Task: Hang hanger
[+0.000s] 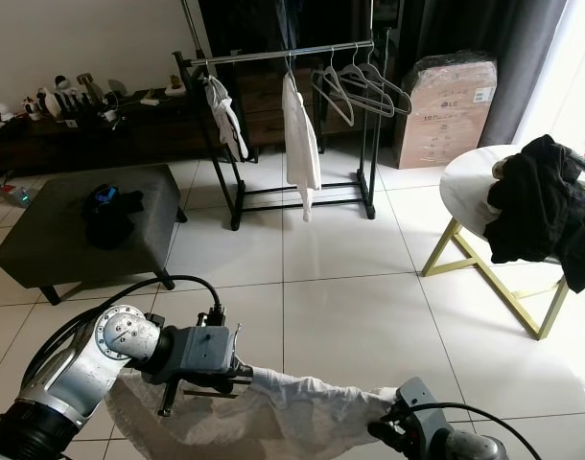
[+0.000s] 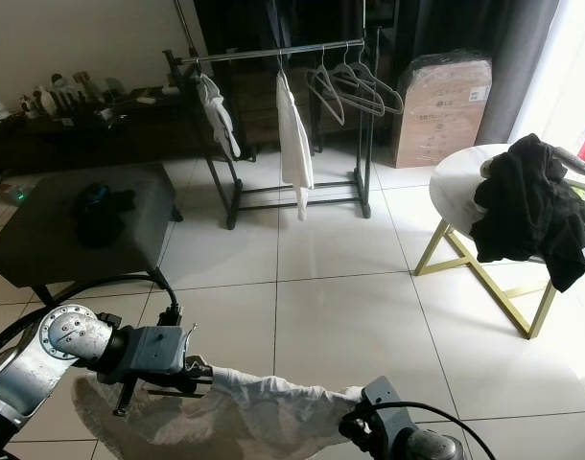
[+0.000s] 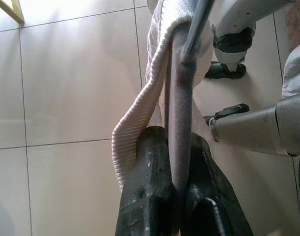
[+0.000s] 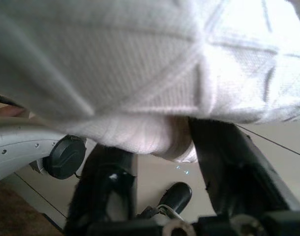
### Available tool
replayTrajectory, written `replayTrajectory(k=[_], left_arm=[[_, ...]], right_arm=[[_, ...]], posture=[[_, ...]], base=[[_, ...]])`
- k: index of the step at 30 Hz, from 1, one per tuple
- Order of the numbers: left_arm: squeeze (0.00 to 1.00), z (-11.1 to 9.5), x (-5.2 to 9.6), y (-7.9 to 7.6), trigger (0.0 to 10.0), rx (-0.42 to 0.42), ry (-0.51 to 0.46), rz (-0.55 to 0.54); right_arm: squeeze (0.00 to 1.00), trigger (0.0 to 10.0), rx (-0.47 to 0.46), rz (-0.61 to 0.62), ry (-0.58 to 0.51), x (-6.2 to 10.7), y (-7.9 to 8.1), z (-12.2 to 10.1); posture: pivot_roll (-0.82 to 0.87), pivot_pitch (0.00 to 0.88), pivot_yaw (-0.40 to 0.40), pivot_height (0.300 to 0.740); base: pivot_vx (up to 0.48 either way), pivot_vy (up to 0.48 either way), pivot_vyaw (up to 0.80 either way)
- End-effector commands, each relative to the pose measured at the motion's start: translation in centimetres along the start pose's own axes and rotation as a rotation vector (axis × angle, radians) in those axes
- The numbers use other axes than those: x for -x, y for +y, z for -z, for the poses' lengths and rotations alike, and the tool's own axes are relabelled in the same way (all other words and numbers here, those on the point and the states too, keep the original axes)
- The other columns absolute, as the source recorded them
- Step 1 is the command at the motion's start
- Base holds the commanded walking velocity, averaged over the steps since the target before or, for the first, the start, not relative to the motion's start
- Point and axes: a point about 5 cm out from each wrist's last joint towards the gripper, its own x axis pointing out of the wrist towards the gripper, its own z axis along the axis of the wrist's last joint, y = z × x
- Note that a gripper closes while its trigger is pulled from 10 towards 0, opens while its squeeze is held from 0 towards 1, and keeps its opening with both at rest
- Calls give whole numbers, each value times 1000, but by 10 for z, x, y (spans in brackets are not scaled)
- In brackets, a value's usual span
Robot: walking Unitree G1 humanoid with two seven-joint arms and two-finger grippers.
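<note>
We hold a white knit garment (image 1: 273, 412) stretched between our two arms, low and near in the scene, above the glossy pale floor tiles (image 1: 350, 316). In the left wrist view our left gripper (image 3: 178, 187) has its two black fingers pressed together on a slim grey hanger (image 3: 179, 113), a smooth matte bar that rises from between the fingertips with the ribbed edge of the garment draped over it. The right gripper (image 4: 162, 162) sits at the garment's right end; its fingers stand apart, with a fold of the soft waffle-textured fabric bulging down between them, and we cannot tell whether they pinch it.

Far ahead stands a black metal clothes rack (image 1: 283, 56) with a silver top rail. On it hang a white shirt (image 1: 300, 144), another pale garment (image 1: 225, 115) toward the left end, and a few empty grey hangers (image 1: 355, 86) toward the right end. Left of the rack, nearer us, is a dark grey upholstered ottoman (image 1: 43, 240) with a black bundle on top. To the right is a round white table (image 1: 465, 182) on thin gold legs, bearing a heap of black clothing (image 1: 542, 201). A wrapped cardboard box (image 1: 446, 105) stands right of the rack.
</note>
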Motion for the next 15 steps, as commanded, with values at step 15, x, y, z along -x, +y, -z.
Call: replayTrajectory(k=[15], left_arm=[[0, -3, 9, 0, 10000, 6, -20, -13]], right_arm=[[0, 0, -102, 67, -43, 6, -12, -1]], posture=[[-70, 73, 105, 740]], base=[[0, 0, 0]])
